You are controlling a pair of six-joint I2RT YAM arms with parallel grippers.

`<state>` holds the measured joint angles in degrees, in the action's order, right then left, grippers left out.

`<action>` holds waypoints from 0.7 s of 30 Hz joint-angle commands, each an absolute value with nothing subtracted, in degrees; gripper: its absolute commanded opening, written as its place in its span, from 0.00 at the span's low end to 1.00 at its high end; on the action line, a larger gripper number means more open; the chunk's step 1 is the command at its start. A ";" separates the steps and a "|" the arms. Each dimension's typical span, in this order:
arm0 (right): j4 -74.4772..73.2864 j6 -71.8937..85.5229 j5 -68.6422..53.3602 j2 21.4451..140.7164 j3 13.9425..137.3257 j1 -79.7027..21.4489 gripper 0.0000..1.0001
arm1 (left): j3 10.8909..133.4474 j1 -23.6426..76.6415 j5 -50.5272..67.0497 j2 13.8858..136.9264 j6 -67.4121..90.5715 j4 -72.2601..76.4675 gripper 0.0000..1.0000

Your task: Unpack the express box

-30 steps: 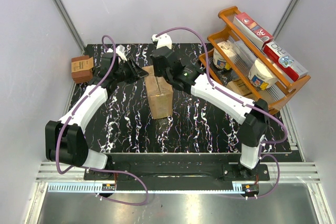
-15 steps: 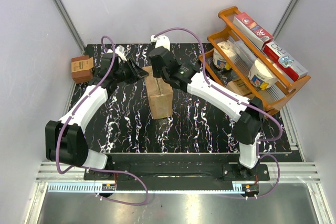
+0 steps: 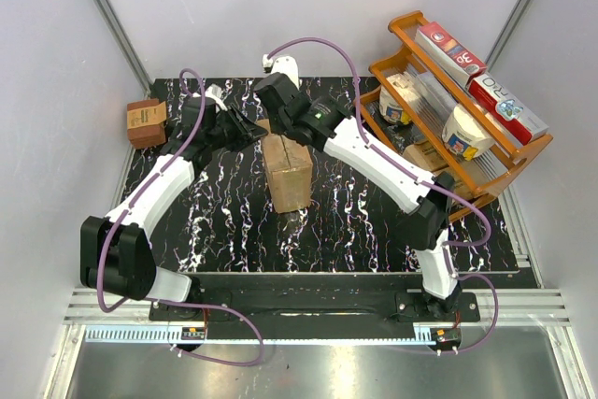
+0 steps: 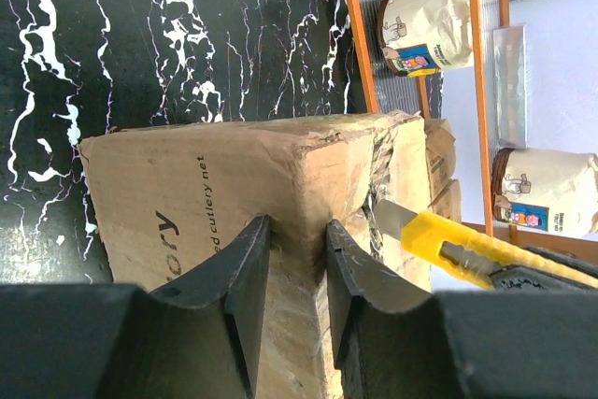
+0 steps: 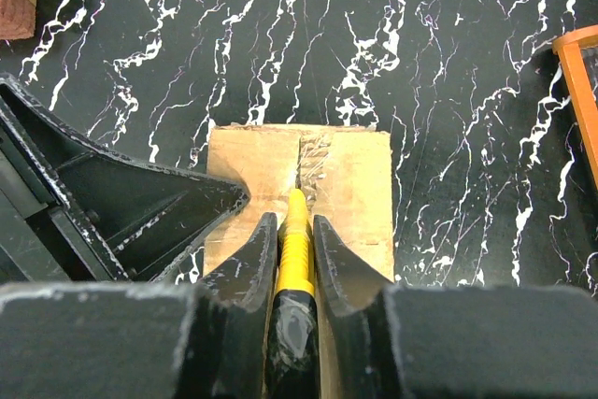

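Note:
The express box (image 3: 290, 179) stands upright mid-table, brown cardboard with dark print on its side (image 4: 187, 203). My left gripper (image 3: 254, 130) is shut on the box's upper left edge, with its jaws pinching the cardboard corner (image 4: 297, 240). My right gripper (image 3: 280, 126) is over the box top, shut on a yellow utility knife (image 5: 296, 249). The knife's blade (image 4: 397, 217) sits at the torn tape seam (image 5: 313, 151) running along the middle of the box top (image 5: 360, 184). The left gripper's fingers (image 5: 159, 207) show beside the box in the right wrist view.
A small darker-brown box (image 3: 147, 121) sits at the table's far left edge. An orange rack (image 3: 407, 23) at the far right holds paper bags, cartons and boxes, close to the right of the box (image 4: 355, 35). White walls enclose the black marbled table (image 3: 355, 221).
My right gripper has moved with the knife toward the far left along the box top. The left gripper and the box have stayed in place.

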<state>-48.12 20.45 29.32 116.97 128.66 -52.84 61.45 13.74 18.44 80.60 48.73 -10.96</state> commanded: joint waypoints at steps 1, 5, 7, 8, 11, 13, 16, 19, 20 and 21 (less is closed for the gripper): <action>-52.64 21.97 30.41 117.07 131.92 -54.05 0.00 | 59.50 14.76 14.42 81.21 49.57 -18.19 0.13; -53.17 22.32 30.24 116.72 130.26 -54.14 0.00 | 59.50 14.85 14.33 81.39 49.66 -18.02 0.12; -53.09 22.76 29.97 116.54 128.51 -54.14 0.00 | 59.50 14.85 14.33 81.39 49.75 -18.11 0.12; -53.00 22.94 29.71 116.46 128.06 -54.14 0.00 | 59.41 14.94 14.24 81.39 49.75 -18.11 0.12; -52.82 23.64 29.18 115.67 127.09 -54.23 0.00 | 59.24 14.94 13.98 81.21 49.83 -18.19 0.11; -52.65 23.73 29.44 114.96 127.00 -54.40 0.00 | 59.15 14.94 13.71 81.21 50.10 -18.19 0.11; -52.73 24.17 28.74 112.86 127.00 -54.76 0.00 | 58.98 14.94 13.27 81.12 50.45 -18.11 0.10; -53.44 25.74 27.42 111.28 125.96 -55.02 0.00 | 58.98 14.85 12.31 81.12 50.71 -18.72 0.09; -53.44 26.01 27.16 110.23 125.34 -55.11 0.00 | 58.97 14.94 12.04 81.04 50.71 -18.81 0.09; -53.44 26.28 26.81 109.61 124.72 -55.28 0.00 | 58.89 14.94 11.95 81.04 50.97 -18.98 0.09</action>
